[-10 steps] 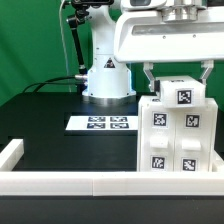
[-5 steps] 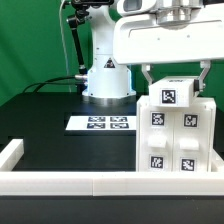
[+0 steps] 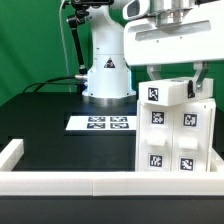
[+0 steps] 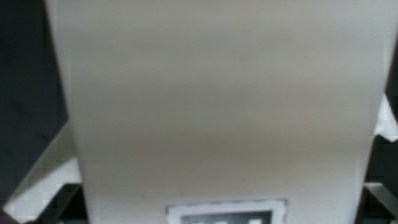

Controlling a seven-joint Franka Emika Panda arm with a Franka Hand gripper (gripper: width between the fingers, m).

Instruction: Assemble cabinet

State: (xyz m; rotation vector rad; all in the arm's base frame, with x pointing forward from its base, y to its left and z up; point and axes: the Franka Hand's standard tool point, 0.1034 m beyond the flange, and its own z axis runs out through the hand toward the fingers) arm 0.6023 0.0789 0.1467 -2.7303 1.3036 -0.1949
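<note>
The cabinet [image 3: 175, 135] is a tall white box with square tags on its front, standing at the exterior view's right near the front rail. Its top piece [image 3: 165, 93], a white block with several tags, sits on the box turned at a slight angle. My gripper [image 3: 175, 80] comes down from above and is shut on this top piece, one finger [image 3: 150, 76] on each side. In the wrist view the white top piece [image 4: 222, 100] fills the frame, with a tag [image 4: 226, 212] at the edge, between my gripper's [image 4: 222, 205] dark fingers.
The marker board [image 3: 100, 123] lies flat on the black table in the middle, in front of the robot base [image 3: 108, 78]. A low white border rail [image 3: 60, 182] runs along the front edge and the left corner [image 3: 10, 152]. A green backdrop stands behind.
My gripper has rotated with the top piece in it. One of the piece's tags has swung toward the exterior view's left.
</note>
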